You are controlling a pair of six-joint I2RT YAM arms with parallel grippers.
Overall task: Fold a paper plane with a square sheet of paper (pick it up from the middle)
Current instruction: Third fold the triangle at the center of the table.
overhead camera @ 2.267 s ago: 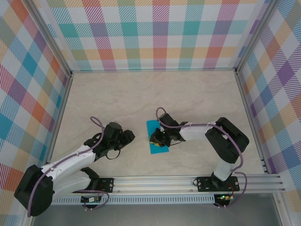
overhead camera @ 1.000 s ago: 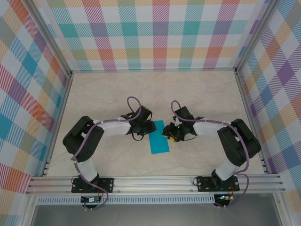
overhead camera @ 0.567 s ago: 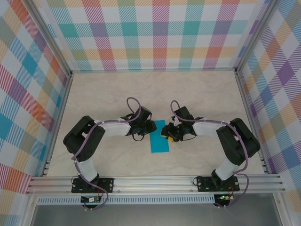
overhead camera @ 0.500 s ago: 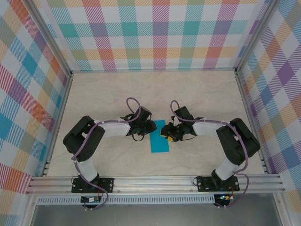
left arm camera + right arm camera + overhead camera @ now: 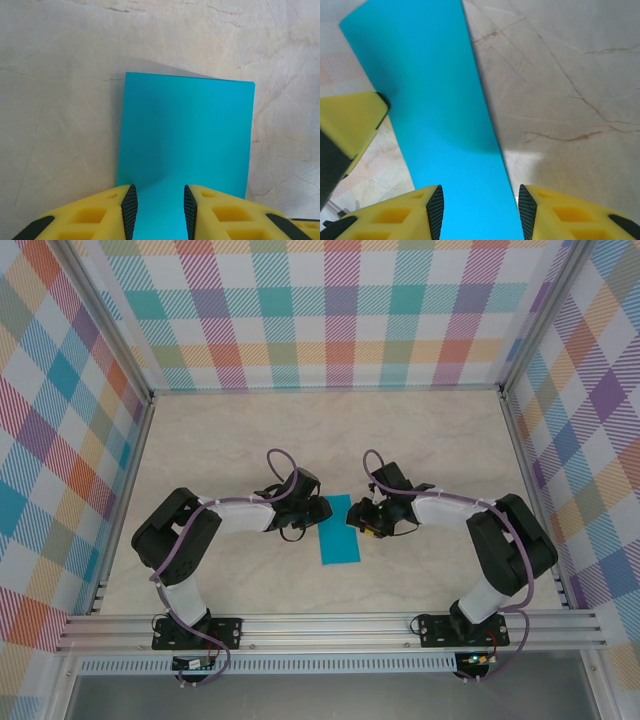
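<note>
The pale marbled table [image 5: 300,440] carries a single working piece. Both arms reach in from the near edge and bend towards each other, so their wrists meet just short of the table's middle, which puts one tool on each long side of the paper. The square sheet of paper [image 5: 340,542] lies flat on the table there. Its long axis runs roughly from 12 to 6 o'clock, tipped a little towards 11 and 5. The left gripper [image 5: 318,512] stands at about 10 o'clock of the sheet and the right gripper [image 5: 357,522] at about 2 o'clock, both crowding the far half. I judge they are squaring up to work a crease or lift that end between them. From the left wrist, the black pads [image 5: 129,202] are parted over the sheet's near edge, with teal showing across the whole gap, so nothing is pinched. From the right wrist, its pads [image 5: 436,205] also stand apart above the strip. The right-hand pad sits by one long edge and the other edge passes under the left-hand pad. Neither view shows whether the tips press on the paper. The sheet is matte teal-blue and reads as a rectangle, narrower than it is long, so it is likely already folded in half. Its edges are crisp, and the left wrist view shows a thin grey wedge along its far edge, either shadow or a lifted layer.
</note>
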